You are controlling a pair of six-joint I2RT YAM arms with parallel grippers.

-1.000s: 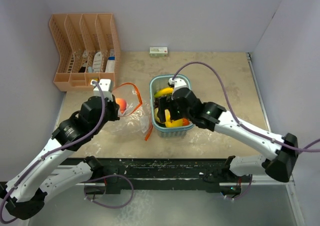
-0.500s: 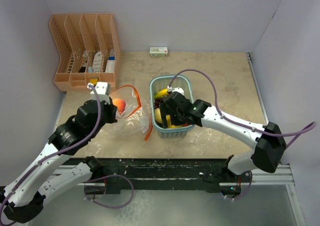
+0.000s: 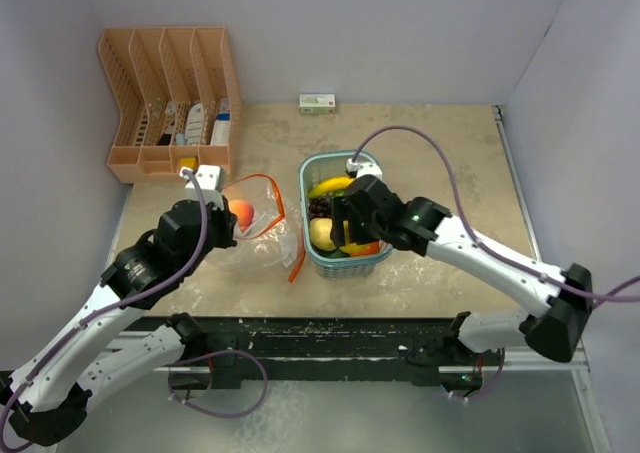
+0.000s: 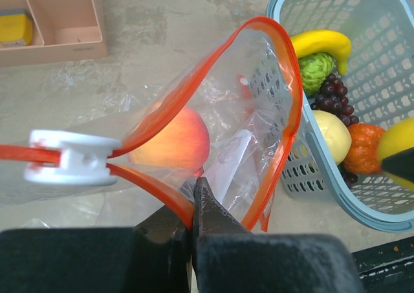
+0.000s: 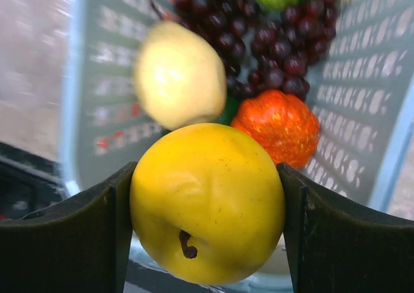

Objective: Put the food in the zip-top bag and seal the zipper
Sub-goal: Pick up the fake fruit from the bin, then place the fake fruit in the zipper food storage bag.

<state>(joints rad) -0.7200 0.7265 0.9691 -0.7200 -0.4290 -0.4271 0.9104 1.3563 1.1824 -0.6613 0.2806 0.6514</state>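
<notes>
My left gripper point(image 4: 191, 196) is shut on the orange-red zipper strip point(image 4: 155, 196) of the clear zip-top bag point(image 4: 252, 131) and holds its mouth open beside the basket. A pink-yellow peach point(image 4: 173, 139) lies inside the bag; it also shows in the top view point(image 3: 241, 212). The white slider point(image 4: 68, 157) sits on the strip at left. My right gripper point(image 5: 207, 206) is shut on a yellow round fruit point(image 5: 207, 202), held above the light blue basket point(image 3: 370, 258). Below it lie a pale yellow fruit point(image 5: 178, 76), a dark grape bunch point(image 5: 272, 44) and an orange piece point(image 5: 281, 125).
An orange file rack point(image 3: 170, 98) stands at the back left. A small white-green box point(image 3: 317, 101) lies at the back wall. A banana point(image 4: 321, 42) and a green fruit point(image 4: 317, 70) are in the basket too. Walls close in left, right and behind.
My right gripper has moved sideways and slightly down and closed on the yellow fruit, uncovering the pale fruit below. The left arm and the bag have barely moved.
</notes>
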